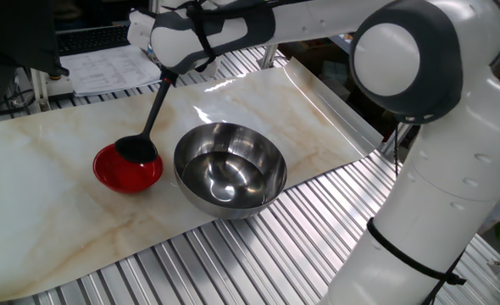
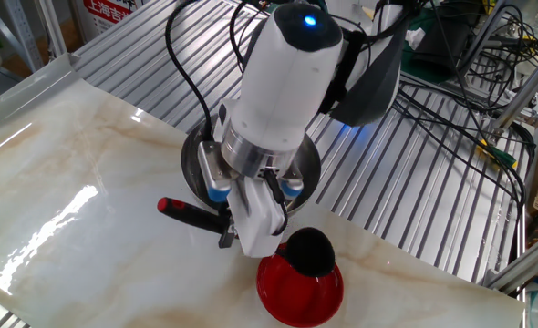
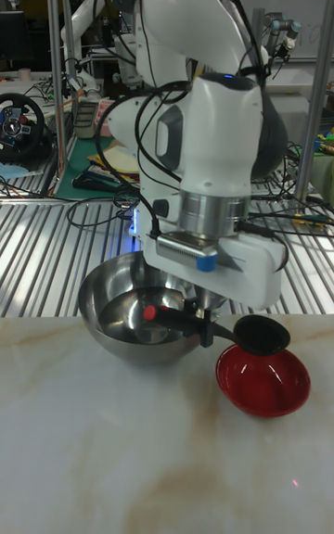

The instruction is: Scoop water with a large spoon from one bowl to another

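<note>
The large spoon is a black ladle; its cup [image 1: 137,149] hangs low over the far rim of the small red bowl [image 1: 121,176]. My gripper [image 1: 167,76] is shut on the ladle's handle [image 1: 155,108], which slants up and back from the cup. In the other fixed view the handle's red tip [image 2: 164,205] sticks out left of the gripper [image 2: 228,230], and the cup [image 2: 310,251] sits above the red bowl [image 2: 296,299]. Right of it, the big steel bowl [image 1: 258,157] shows glints of water [image 1: 225,176]. I cannot tell whether the ladle cup or the red bowl holds water.
Both bowls stand on a marble-patterned sheet [image 1: 47,152] laid over a slatted metal table [image 1: 233,263]. The sheet curls up at its right edge [image 1: 322,97]. Papers [image 1: 106,68] lie at the back left. Cables [image 2: 470,82] trail over the slats behind the arm.
</note>
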Motion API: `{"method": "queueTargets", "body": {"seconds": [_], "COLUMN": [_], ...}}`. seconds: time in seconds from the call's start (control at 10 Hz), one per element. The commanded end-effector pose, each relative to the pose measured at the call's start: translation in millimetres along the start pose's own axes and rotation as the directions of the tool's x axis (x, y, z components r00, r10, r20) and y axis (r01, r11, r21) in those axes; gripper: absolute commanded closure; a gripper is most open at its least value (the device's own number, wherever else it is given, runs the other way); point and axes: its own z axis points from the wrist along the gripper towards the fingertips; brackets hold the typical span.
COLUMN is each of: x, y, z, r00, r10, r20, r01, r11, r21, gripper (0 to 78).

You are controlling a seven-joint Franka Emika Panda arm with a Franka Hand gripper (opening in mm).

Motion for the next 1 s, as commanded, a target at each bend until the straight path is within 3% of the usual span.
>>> {"method": "queueTargets", "body": {"seconds": [0.1,0.7,1.0], "x": [1.0,6.1,7.1], "y": [2.7,7.1,9.0], "z": [4.2,19.1,23.6], "r00": [1.0,0.999,0.999], "r10": [-0.008,-0.015,-0.004], "r20": [0.006,0.033,0.032], "r01": [0.008,0.013,0.003], "r11": [1.0,0.999,0.999], "r21": [0.003,0.047,0.047], "gripper": [76.3,76.3,76.3]}}
